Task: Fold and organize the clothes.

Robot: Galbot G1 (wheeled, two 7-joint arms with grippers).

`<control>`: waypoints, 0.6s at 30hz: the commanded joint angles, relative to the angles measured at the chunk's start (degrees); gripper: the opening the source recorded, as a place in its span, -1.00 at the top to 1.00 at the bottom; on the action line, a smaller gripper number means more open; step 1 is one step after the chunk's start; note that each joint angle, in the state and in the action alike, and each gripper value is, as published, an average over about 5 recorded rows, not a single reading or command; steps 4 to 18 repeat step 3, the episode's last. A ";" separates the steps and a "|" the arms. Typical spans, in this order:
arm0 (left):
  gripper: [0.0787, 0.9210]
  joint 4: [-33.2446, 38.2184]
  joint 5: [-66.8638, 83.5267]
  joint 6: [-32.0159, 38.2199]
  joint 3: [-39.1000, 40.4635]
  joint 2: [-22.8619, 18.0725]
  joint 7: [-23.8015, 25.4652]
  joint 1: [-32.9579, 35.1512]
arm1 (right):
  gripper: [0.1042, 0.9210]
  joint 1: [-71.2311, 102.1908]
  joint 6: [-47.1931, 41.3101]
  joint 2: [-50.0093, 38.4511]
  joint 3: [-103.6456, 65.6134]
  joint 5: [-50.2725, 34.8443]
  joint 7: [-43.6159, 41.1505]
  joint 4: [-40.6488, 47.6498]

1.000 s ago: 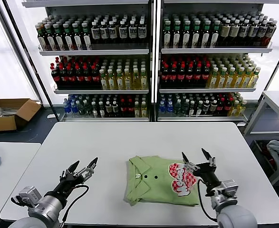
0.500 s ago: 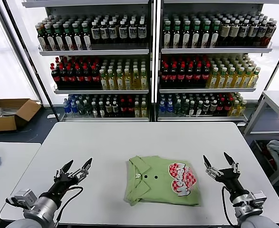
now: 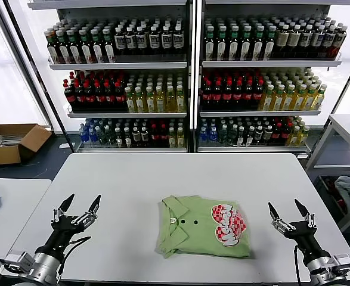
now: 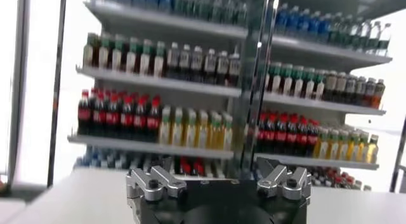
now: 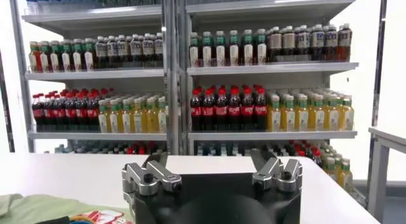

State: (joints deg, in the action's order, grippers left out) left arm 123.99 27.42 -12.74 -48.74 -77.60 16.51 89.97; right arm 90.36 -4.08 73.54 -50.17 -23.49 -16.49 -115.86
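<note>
A light green polo shirt point(image 3: 201, 226) lies folded near the front of the white table point(image 3: 180, 173), with collar, dark buttons and a red-and-white checkered print point(image 3: 228, 223) facing up. Its edge also shows in the right wrist view point(image 5: 44, 209). My left gripper point(image 3: 78, 207) is open and empty, hovering left of the shirt near the table's front left. My right gripper point(image 3: 291, 213) is open and empty, hovering right of the shirt near the front right. Neither touches the shirt.
Shelves of bottled drinks point(image 3: 186, 83) stand behind the table. A cardboard box point(image 3: 11, 142) sits on the floor at left. A second table point(image 3: 8, 202) with a blue cloth is at left, another table point(image 3: 347, 128) at right.
Both grippers have moved outward and back from the shirt: the left one farther left, the right one farther right. The shirt has not moved.
</note>
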 commanded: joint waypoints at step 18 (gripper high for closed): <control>-0.77 -3.16 -3.96 16.11 -4.07 -2.74 8.28 1.34 | -0.76 2.45 1.96 1.97 -2.25 -0.59 -2.30 -0.66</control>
